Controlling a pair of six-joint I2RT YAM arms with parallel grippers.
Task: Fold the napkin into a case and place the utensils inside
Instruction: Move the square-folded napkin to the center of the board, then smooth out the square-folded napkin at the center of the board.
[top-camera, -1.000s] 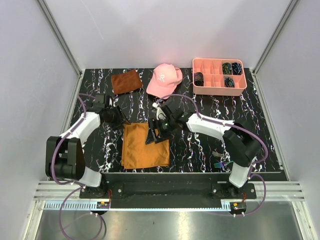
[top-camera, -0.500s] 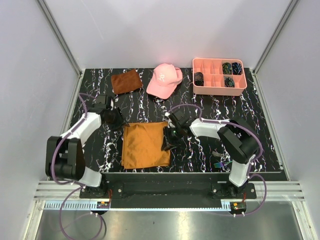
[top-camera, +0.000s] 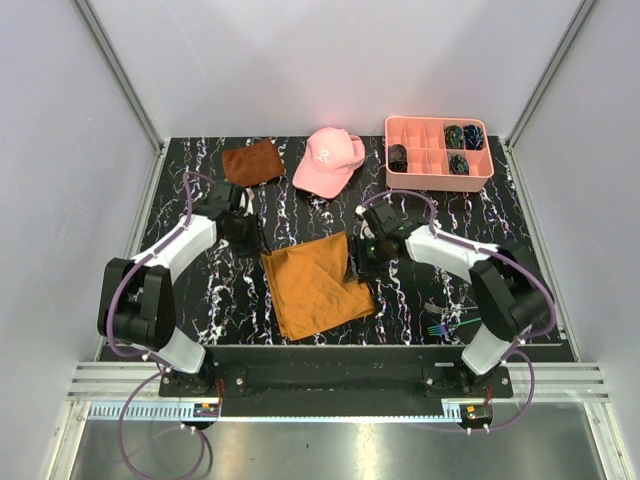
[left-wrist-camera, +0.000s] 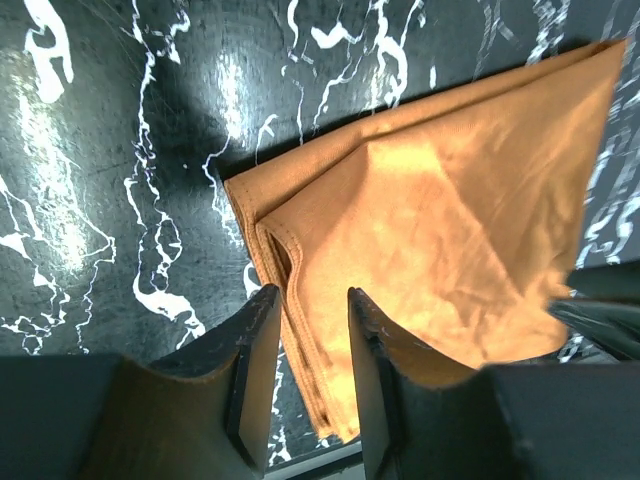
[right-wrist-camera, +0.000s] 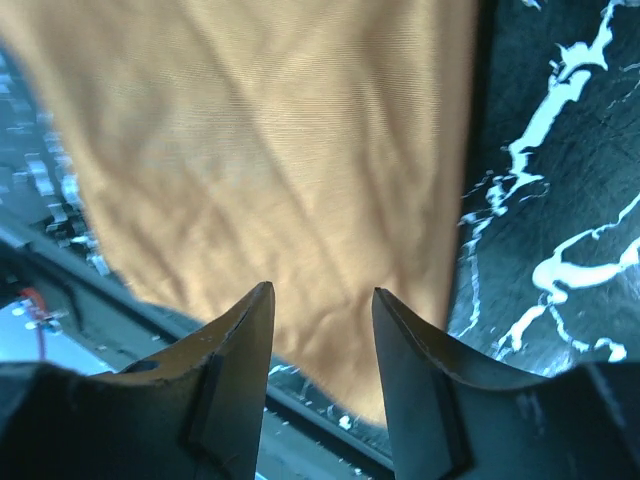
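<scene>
Napkin: folded, skewed, mid surface; left gripper spread over its corner; right gripper spread over its opposite edge; utensils apart, near edge; risk: pinching one layer only, dragging the fold open.

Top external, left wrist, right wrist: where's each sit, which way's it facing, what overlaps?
Top external: above and behind the bases, looking down on the table; both arms show, left hand and right hand at the napkin.
Left wrist: on the left arm, facing down past its own fingers at the napkin's layered corner.
Right wrist: on the right arm, facing down between its fingers at the napkin's edge.
Shared: all three see the napkin and the table.
</scene>
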